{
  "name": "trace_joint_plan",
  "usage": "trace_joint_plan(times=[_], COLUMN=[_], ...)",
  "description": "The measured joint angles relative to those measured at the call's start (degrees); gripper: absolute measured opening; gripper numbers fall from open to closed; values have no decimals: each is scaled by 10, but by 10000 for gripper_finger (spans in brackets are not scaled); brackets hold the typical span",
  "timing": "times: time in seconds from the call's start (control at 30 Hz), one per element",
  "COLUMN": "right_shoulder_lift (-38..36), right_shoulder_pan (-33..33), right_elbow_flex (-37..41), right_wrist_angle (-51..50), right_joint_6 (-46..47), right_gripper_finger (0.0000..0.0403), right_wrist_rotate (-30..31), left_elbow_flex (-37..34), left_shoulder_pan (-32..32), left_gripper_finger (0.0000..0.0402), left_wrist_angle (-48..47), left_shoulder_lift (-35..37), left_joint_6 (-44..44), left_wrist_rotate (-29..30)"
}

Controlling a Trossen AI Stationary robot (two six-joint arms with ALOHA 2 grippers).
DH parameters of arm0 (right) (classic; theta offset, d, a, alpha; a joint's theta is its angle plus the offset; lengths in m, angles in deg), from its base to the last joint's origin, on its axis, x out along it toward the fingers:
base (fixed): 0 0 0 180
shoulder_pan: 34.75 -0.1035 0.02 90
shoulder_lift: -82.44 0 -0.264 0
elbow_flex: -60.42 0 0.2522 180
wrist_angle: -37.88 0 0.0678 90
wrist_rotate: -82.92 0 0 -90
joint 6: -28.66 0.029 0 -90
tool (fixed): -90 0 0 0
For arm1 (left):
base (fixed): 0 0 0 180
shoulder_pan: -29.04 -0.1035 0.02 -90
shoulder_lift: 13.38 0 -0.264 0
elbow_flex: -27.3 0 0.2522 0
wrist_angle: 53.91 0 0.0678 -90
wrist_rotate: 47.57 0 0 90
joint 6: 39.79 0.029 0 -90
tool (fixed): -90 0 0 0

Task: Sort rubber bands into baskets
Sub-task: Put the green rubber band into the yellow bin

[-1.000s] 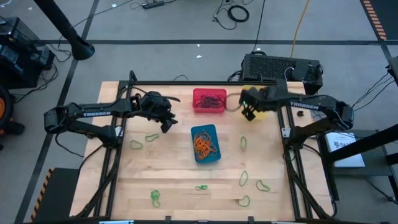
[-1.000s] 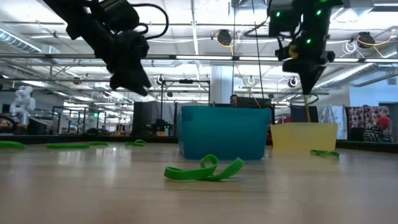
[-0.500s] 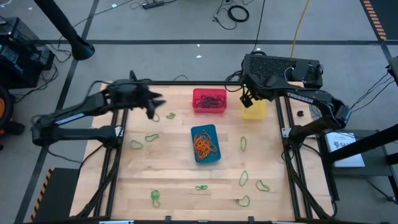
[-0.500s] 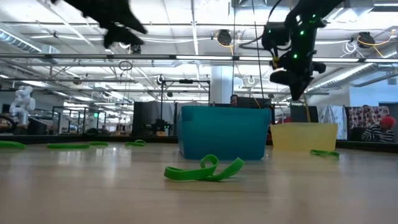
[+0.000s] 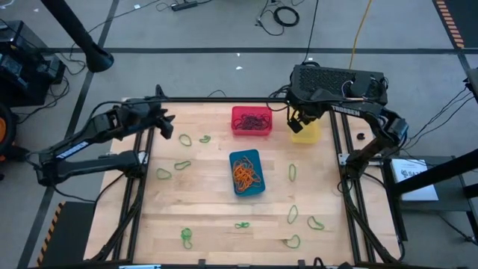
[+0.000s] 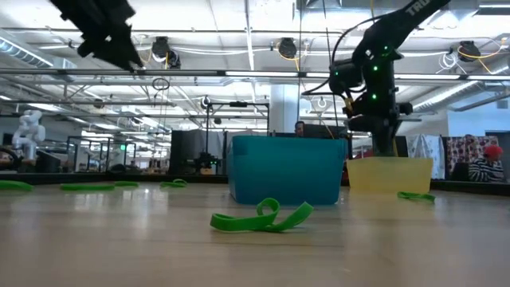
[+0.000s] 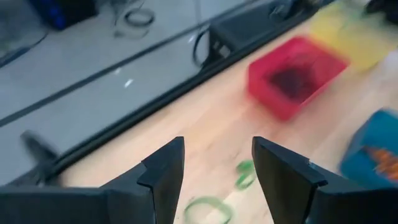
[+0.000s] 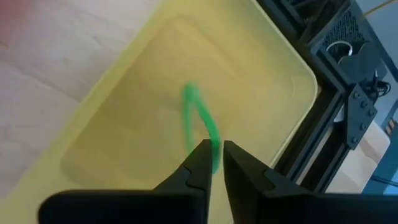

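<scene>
Blue basket at tabletop centre; left gripper (image 5: 163, 128) agape near back-left edge; right gripper (image 8: 214, 163) above yellow basket (image 5: 306, 132), pinching green band (image 8: 202, 127).

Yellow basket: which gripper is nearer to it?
The right. The right gripper hangs over the yellow basket, a green rubber band at its fingertips. The left gripper is far across the table, beyond the red basket.
</scene>
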Motion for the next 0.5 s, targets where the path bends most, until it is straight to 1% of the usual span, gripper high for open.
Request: trace_joint_plan(times=[0.17,0.3,0.37,0.5], right_shoulder_lift=[1,-2,-4,-4], right_shoulder_pan=[0,0,-2,-15], right_elbow_flex=[0,-3,-14,-60], right_wrist_angle=[-23,-47,-58,-49], right_joint_6=[30,49,53,57], right_gripper_finger=[68,105,122,146], right_wrist_rotate=[1,-7,-40,-153], left_elbow_flex=[0,-6,-14,-47], left_shoulder_pan=[-9,-9,-9,-9], left_gripper_finger=[196,196,196,196], left_wrist_angle=[-53,-64,-67,-67], left_shoulder_lift=[-4,-3,-3,-3], left_joint_6=[0,4,17,29], left_wrist_rotate=[4,5,4,6])
